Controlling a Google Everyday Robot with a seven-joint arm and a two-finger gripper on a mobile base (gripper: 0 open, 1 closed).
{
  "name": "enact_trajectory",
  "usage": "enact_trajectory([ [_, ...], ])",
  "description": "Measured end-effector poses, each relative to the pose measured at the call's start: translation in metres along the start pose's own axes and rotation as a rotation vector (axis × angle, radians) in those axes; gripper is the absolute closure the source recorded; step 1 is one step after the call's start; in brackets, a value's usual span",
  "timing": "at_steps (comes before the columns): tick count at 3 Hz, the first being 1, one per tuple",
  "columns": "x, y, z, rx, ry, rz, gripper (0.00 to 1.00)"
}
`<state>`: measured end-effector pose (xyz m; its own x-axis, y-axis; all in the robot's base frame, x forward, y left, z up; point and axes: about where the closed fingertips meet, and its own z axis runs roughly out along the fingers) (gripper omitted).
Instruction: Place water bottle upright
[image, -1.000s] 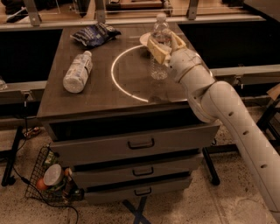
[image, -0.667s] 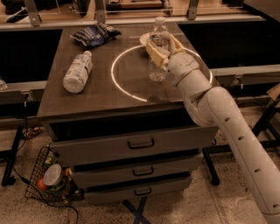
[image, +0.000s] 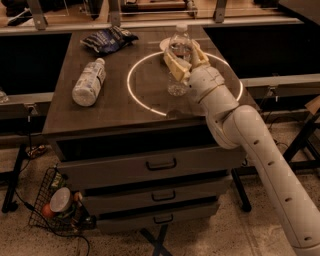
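The water bottle (image: 179, 60), small, clear and ribbed with a white cap, stands upright on the dark table (image: 115, 107) inside the lit white ring (image: 145, 102). My gripper (image: 183, 61) reaches in from the right on its white arm. Its pale fingers (image: 171, 66) sit on both sides of the bottle's middle and are opening. The bottle's base rests on or just above the tabletop; I cannot tell which.
A larger cloudy bottle (image: 89, 82) lies on its side at the table's left. A dark chip bag (image: 107, 39) lies at the back left. A white disc (image: 166, 45) sits behind the water bottle. Drawers (image: 161, 164) are below; a wire basket (image: 57, 207) stands on the floor at left.
The arm has drawn slightly left and down with the bottle still upright between the fingers. The cloudy bottle and the bag have not moved.
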<state>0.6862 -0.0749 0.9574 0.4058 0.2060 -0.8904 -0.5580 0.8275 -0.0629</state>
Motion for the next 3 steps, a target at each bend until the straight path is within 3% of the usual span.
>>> enact_trajectory([
  [1,0.0,0.002,-0.002,-0.002,0.001,0.001,0.05],
  [3,-0.003,-0.007,-0.016,0.001,0.047,-0.017,0.0],
])
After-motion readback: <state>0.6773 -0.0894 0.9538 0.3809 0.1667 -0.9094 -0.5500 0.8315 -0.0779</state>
